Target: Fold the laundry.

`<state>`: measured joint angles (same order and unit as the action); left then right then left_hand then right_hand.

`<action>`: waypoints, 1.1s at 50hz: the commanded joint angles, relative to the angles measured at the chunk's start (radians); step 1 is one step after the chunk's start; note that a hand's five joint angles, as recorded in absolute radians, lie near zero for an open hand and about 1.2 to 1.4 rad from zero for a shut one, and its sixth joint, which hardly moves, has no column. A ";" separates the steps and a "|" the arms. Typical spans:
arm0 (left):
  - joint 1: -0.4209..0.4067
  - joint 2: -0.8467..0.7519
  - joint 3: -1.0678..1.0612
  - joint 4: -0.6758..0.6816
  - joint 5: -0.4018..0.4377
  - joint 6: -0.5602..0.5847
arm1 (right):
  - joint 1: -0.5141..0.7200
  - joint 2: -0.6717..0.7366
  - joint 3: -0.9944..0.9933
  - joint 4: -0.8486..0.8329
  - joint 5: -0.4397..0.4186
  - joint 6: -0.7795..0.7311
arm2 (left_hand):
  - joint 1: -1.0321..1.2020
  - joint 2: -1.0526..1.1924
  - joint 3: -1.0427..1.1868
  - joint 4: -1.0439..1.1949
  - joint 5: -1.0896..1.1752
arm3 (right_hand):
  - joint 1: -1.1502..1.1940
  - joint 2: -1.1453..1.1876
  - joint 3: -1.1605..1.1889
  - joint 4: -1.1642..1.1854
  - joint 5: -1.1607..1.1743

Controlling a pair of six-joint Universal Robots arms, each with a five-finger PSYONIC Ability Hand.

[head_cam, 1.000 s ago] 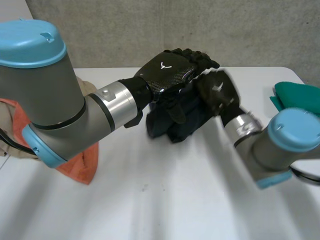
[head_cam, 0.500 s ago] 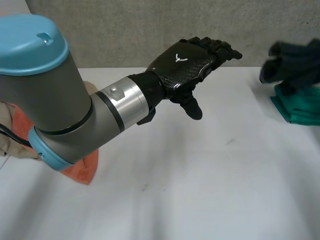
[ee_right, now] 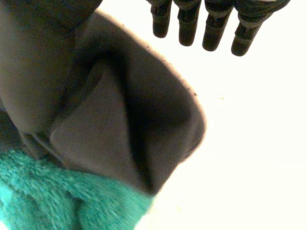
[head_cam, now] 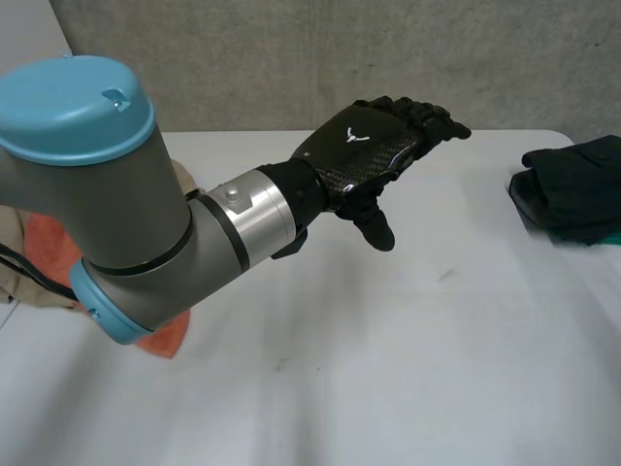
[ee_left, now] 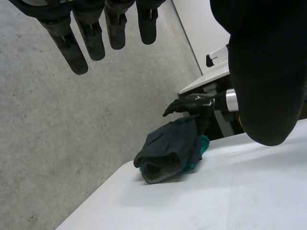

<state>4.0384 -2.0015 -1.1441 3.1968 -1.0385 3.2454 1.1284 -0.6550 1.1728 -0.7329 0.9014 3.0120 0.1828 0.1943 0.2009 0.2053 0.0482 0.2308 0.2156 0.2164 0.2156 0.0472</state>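
Fingers of the left hand are straight and spread, holding nothing, raised in the air well apart from the dark folded garment. That garment lies on top of a teal cloth at the edge of the white table. Just above the garment hangs the right hand, fingers straight, gripping nothing.

Judging by this, one piece is folded and stacked. An orange cloth and a beige one, far across the table from the garment, look unfolded and remain.

Left wrist view gives the right hand poised over the garment. Right wrist view gives the garment's thick rounded fold and the teal cloth's fuzzy surface. Head view gives the orange and beige pieces.
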 commanded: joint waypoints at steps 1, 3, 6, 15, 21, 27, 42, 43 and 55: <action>-0.004 0.023 -0.006 0.000 -0.002 0.001 | -0.061 -0.147 -0.013 0.283 0.183 -0.286 | 0.051 0.040 0.033 0.029 0.011 | -0.056 -0.041 -0.042 -0.041 -0.047; -0.006 0.030 -0.009 0.002 -0.002 -0.001 | -0.065 -0.205 -0.028 0.337 0.294 -0.393 | 0.051 0.040 0.033 0.029 0.011 | -0.056 -0.041 -0.042 -0.041 -0.047; -0.007 0.046 -0.011 0.002 -0.002 -0.001 | -0.062 -0.258 -0.038 0.359 0.384 -0.473 | 0.051 0.040 0.033 0.029 0.011 | -0.056 -0.041 -0.042 -0.041 -0.047; 0.010 0.124 -0.008 0.025 -0.043 -0.004 | 0.195 -0.444 0.091 0.130 0.387 -0.458 | 0.054 0.043 0.036 0.032 0.014 | -0.056 -0.041 -0.042 -0.041 -0.047; 0.169 0.165 -0.016 0.017 -0.261 0.016 | 0.324 -0.607 0.322 0.093 0.216 -0.398 | 0.051 0.040 0.033 0.029 0.011 | -0.056 -0.041 -0.042 -0.041 -0.047; 0.414 0.126 -0.107 0.002 -0.350 0.195 | 0.507 -0.670 0.560 0.113 0.120 -0.420 | 0.040 0.028 0.021 0.017 0.000 | -0.056 -0.041 -0.042 -0.041 -0.047; 0.672 -0.224 -0.151 0.017 -0.353 0.737 | 0.554 -0.677 0.758 0.178 0.160 -0.533 | 0.305 0.293 0.287 0.282 0.265 | -0.056 -0.041 -0.042 -0.041 -0.047; 0.674 -0.232 -0.149 0.020 -0.353 0.737 | 0.554 -0.677 0.760 0.178 0.160 -0.533 | 0.397 0.385 0.379 0.374 0.357 | -0.056 -0.041 -0.042 -0.041 -0.047; 0.593 -0.227 -0.140 0.052 -0.397 0.717 | 0.513 -0.696 0.783 0.179 0.171 -0.532 | 1.213 1.202 1.195 1.191 1.174 | -0.056 -0.041 -0.042 -0.041 -0.047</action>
<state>4.6896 -2.2545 -1.2886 3.2400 -1.3964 3.9867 1.6611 -1.3349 1.9505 -0.5535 1.0663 2.4787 1.1230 1.1802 1.1759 1.1843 0.9881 0.2308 0.2150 0.2164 0.2147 0.0471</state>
